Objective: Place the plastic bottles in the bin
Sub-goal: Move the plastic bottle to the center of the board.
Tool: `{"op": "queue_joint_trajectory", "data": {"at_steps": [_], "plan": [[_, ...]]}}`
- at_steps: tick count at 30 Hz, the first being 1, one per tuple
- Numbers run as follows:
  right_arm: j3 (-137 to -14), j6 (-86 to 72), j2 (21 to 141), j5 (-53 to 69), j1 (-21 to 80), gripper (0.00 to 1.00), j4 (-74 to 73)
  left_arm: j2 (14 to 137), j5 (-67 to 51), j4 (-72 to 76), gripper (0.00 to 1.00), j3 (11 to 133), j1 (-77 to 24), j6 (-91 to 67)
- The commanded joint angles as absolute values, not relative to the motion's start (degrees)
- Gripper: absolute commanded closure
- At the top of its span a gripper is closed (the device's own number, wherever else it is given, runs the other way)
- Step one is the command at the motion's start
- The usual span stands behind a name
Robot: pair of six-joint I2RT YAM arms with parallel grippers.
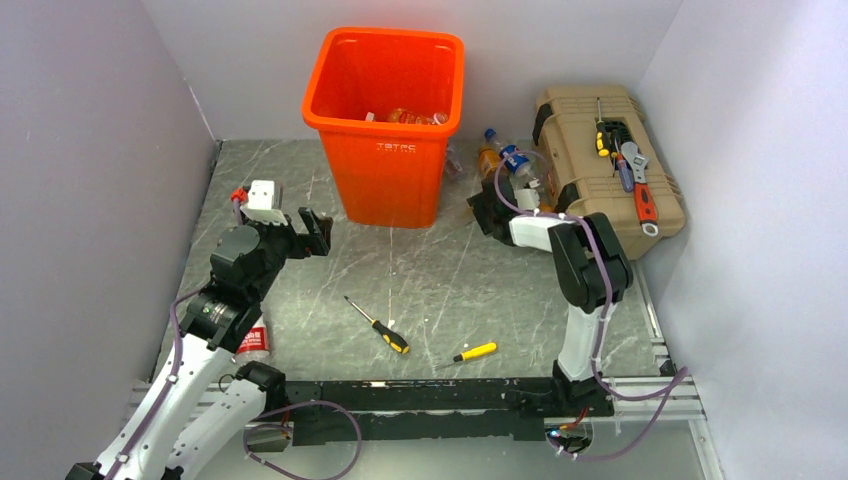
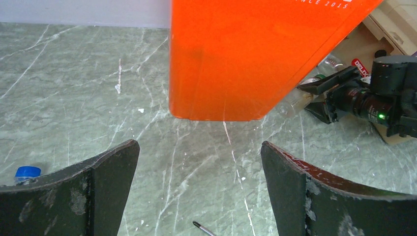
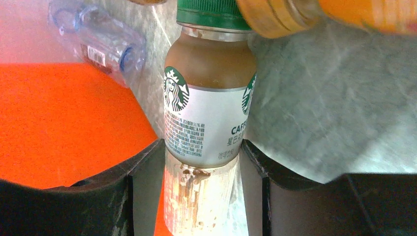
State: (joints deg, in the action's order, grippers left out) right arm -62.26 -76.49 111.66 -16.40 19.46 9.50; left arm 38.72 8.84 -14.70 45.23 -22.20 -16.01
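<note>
The right end effector (image 3: 201,153) is pinching a brown coffee bottle (image 3: 209,98) low on its body, one finger pressing each side just under the white label. The grip is sitting below the green cap, probably so the wider body gives the pads a firm hold. That bottle is lying on the desk (image 1: 450,280) near its far edge, in the gap between the bin (image 1: 385,175) and the tan toolbox (image 1: 590,150) at the far right corner. A crushed clear bottle (image 3: 98,44) and an orange bottle (image 3: 344,12) are crowding it there, so a straight lift looks safer than a drag.

The bin is standing at the middle of the far edge, with a few bottles (image 1: 415,117) already showing inside.

The left end effector (image 2: 199,152) is hovering with its fingers spread wide and holding nothing, facing the bin's near wall, seemingly kept out of the right arm's way. One red-labelled bottle (image 1: 255,340) is lying by the left arm near the desk's left edge. Two yellow-handled screwdrivers (image 1: 380,325) are lying toward the near edge, not part of the job.
</note>
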Motion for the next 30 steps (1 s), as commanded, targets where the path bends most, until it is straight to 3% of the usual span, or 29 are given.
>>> {"op": "queue_joint_trajectory", "data": {"at_steps": [1,12,20,30], "plan": [[-60.43,-68.39,104.17,-17.98,19.34,0.69,7.58,38.1,8.42,-13.73,0.0,46.24,-22.15,-16.87],[-55.05,-50.71,87.7,-11.57,19.51,0.75,6.33,38.48,8.6,-13.71,0.01,46.19,-22.15,-16.96],[-50.36,-33.45,72.33,-6.55,26.59,0.77,-11.05,39.16,7.63,-13.71,0.0,46.23,-22.15,-17.3],[-47.55,-25.13,71.96,1.35,37.82,0.74,-28.44,39.36,7.7,-14.07,0.0,46.41,-22.15,-17.33]]}}
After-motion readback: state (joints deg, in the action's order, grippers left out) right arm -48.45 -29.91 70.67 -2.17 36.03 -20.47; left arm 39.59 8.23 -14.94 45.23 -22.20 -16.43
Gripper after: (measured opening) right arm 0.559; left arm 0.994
